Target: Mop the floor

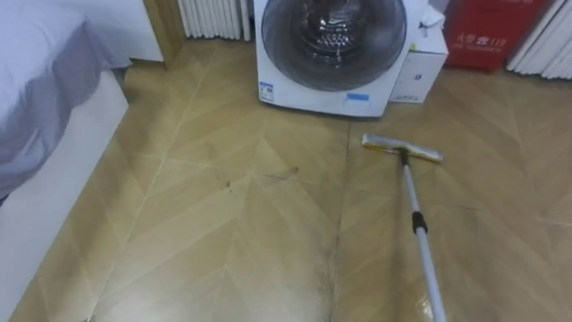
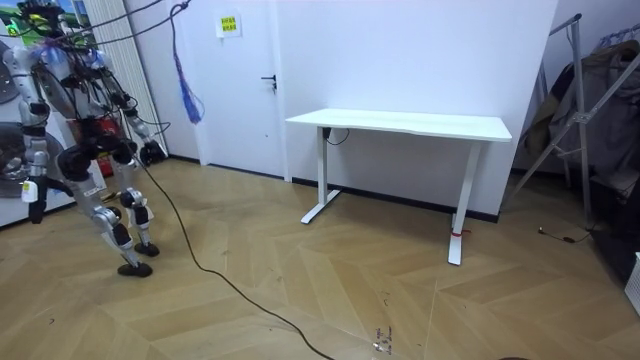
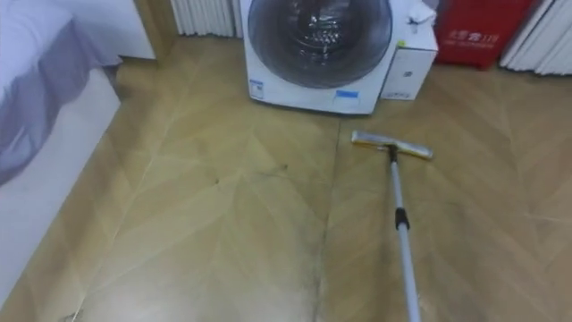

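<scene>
A mop lies on the wooden floor to the right of centre. Its flat head (image 1: 402, 148) rests just in front of the washing machine (image 1: 332, 54). Its silver handle (image 1: 420, 237) runs back toward me and leaves the lower edge of the eye views. In the room view I stand bent forward at the room view's left, facing the washing machine. An arm on the near side of my body, which looks like the left, hangs down in front of me, ending in my left hand (image 2: 35, 203) at knee height.
A bed (image 1: 40, 98) with a white base fills the left side. A white box (image 1: 418, 73) and a red cabinet (image 1: 492, 36) stand right of the washing machine, a radiator (image 1: 213, 18) behind it. A white desk (image 2: 400, 130) stands across the room.
</scene>
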`<state>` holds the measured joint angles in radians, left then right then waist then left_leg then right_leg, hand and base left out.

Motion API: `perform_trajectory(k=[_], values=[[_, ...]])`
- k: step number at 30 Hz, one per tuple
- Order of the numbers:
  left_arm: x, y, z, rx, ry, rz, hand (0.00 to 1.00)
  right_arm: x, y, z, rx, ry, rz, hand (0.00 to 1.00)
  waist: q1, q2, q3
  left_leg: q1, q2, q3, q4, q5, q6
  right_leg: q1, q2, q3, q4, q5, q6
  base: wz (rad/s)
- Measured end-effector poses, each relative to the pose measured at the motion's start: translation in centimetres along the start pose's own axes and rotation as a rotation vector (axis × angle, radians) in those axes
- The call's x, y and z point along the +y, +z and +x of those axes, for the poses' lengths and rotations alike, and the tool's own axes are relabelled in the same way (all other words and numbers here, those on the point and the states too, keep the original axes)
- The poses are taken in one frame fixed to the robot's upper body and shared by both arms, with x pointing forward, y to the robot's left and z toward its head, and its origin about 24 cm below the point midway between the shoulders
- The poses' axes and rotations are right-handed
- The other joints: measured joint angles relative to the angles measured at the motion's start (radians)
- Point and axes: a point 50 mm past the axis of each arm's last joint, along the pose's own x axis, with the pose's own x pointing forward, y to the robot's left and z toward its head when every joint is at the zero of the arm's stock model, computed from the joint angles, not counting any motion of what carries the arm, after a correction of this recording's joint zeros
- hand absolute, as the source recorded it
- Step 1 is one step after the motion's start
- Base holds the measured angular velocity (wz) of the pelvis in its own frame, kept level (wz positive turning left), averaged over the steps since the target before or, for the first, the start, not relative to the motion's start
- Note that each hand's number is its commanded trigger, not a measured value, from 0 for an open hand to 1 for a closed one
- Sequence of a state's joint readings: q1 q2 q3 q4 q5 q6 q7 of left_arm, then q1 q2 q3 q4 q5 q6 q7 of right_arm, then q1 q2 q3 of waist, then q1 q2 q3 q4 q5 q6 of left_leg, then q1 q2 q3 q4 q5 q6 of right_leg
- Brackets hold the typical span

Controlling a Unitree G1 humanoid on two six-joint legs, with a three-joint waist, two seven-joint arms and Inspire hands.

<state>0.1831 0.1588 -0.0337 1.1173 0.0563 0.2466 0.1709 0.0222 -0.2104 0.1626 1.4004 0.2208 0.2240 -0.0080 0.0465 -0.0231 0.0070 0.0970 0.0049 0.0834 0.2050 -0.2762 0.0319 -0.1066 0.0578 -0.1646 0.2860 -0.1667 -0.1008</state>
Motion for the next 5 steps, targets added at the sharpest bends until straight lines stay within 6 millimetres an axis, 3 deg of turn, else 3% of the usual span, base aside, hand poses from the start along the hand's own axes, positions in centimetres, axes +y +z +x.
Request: perform_trajectory(k=[2, 5], values=[[0.0, 0.0, 0.0, 0.005, 0.003, 0.018, 0.0, 0.5, 0.5, -0.1, -0.014, 0.016, -0.014, 1.0, -0.011, 0.0, -0.0034, 0.004, 0.0, 0.002, 0.0, 0.0, 0.0, 0.003, 0.001, 0.003, 0.0, 0.0, 0.0, -0.04], [0.0, 0.1, 0.0, 0.01, 0.002, 0.024, 0.0, 1.2, 1.2, -0.1, -0.041, 0.049, -0.015, 1.0, -0.012, -0.004, 0.0055, 0.022, 0.005, 0.012, 0.0, 0.0, 0.0, 0.026, 0.011, 0.018, -0.02, 0.014, 0.0, -0.12]])
